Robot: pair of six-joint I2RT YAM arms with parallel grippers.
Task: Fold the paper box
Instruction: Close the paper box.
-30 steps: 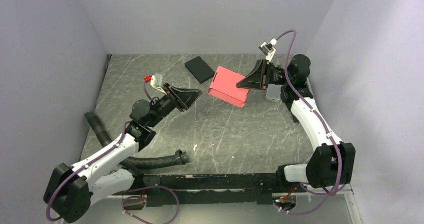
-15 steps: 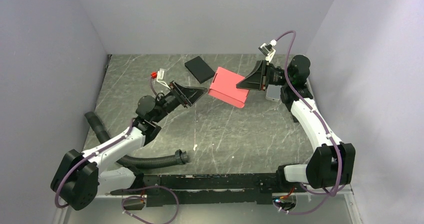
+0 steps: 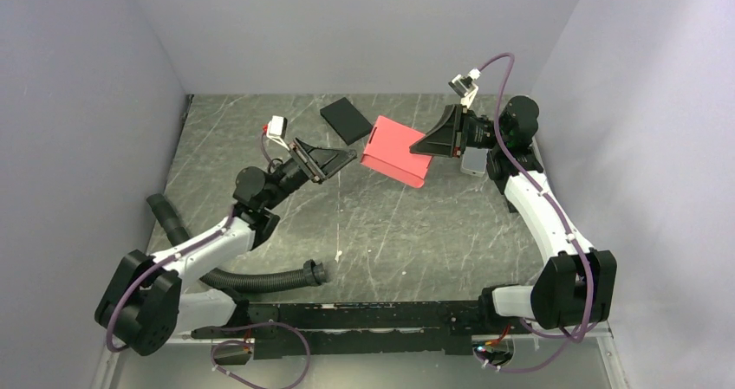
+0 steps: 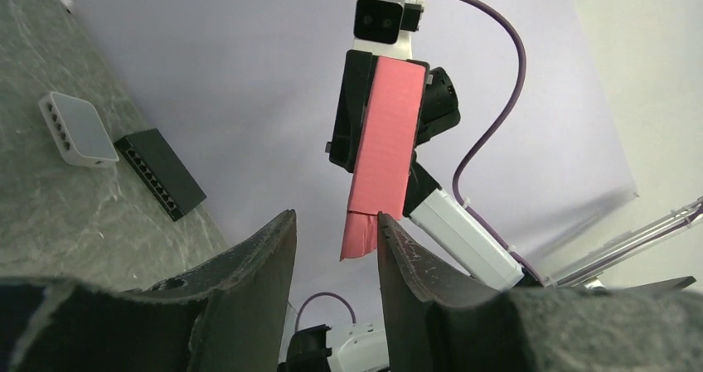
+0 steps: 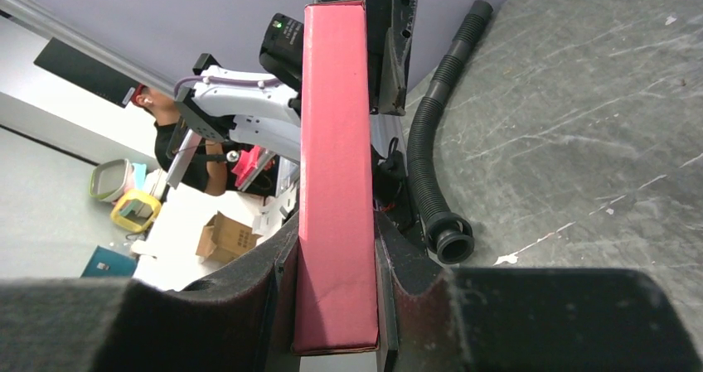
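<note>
Pinkish-red flat cardboard box (image 3: 394, 151) unchanged: upper centre of the top view, held aloft, right gripper (image 3: 423, 144) clamped on its right edge. Left gripper (image 3: 345, 157) has closed in beside its left edge, jaws parted, empty.

A pinkish-red thin cardboard box (image 3: 394, 151) is clamped at its right end by the right gripper (image 3: 420, 146), which blocks access from that side. The left gripper (image 3: 348, 156) waits just beside the box's left edge with its jaws apart. From the left wrist, the box's narrow edge lines up with the gap between the fingers (image 4: 257, 264). A flat black rectangular box (image 3: 346, 119) lies just behind this approach. In front of the cardboard box, the dark marbled table (image 3: 390, 233) lies bare. A black corrugated hose (image 3: 251, 278) curls near the left arm, well apart. A grey wall (image 3: 347, 34) closes off the back.
</note>
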